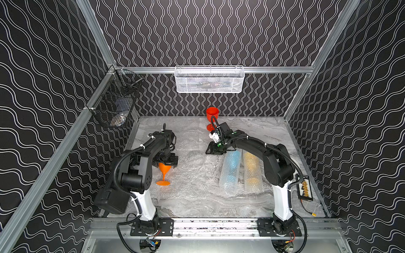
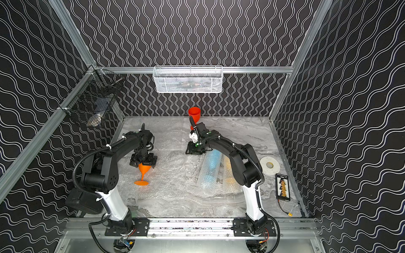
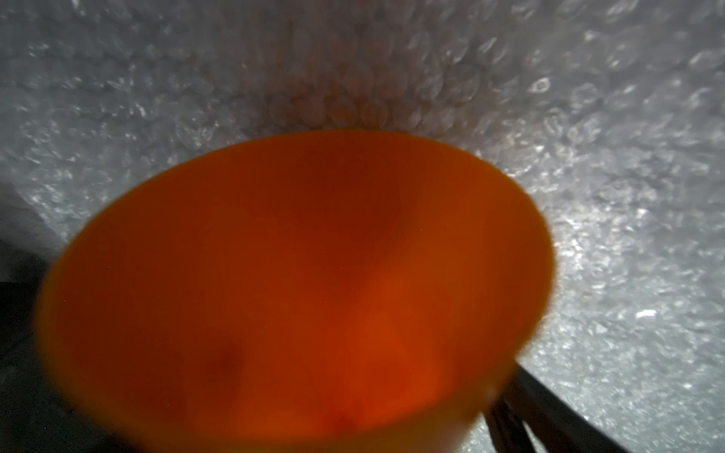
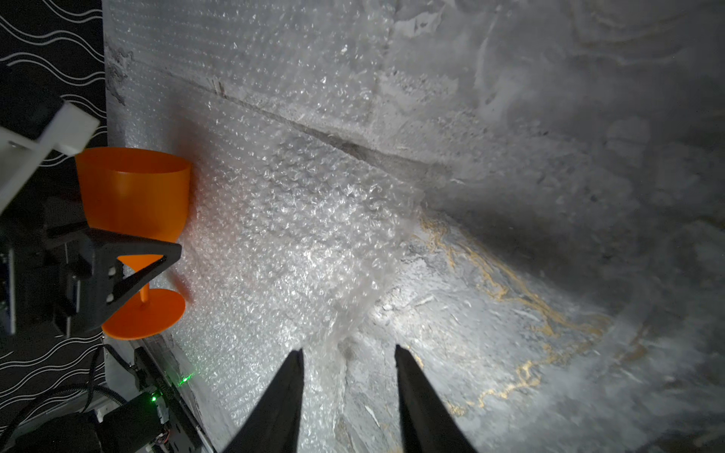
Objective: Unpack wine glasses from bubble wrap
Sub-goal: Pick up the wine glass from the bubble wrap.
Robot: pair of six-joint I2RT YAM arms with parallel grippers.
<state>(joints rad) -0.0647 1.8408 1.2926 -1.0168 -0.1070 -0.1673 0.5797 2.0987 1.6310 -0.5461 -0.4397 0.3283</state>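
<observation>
- Orange goblet point(image 1: 164, 169) stands bare on a flat bubble wrap sheet point(image 1: 186, 188) toward the left edge of the tabletop point(image 1: 274, 135). The left gripper point(image 1: 164, 163) sits over its bowl with jaws spread wide either side. I cannot tell whether they press the bowl or stand clear of it.
- Red goblet point(image 1: 212, 114), also bare, stands upright at the back edge.
- Right gripper point(image 4: 348, 349) is partly open with nothing visibly pinched; a loose wrap edge point(image 4: 376, 274) rises just before its tips.
- Light blue goblet point(image 1: 232, 161) and yellow goblet point(image 1: 249, 158) lie side by side in bubble wrap tubes point(image 1: 228, 186) toward the right edge, long axes running back to front. Their back ends are just beside the right gripper — so the right arm looks the nearer one.
</observation>
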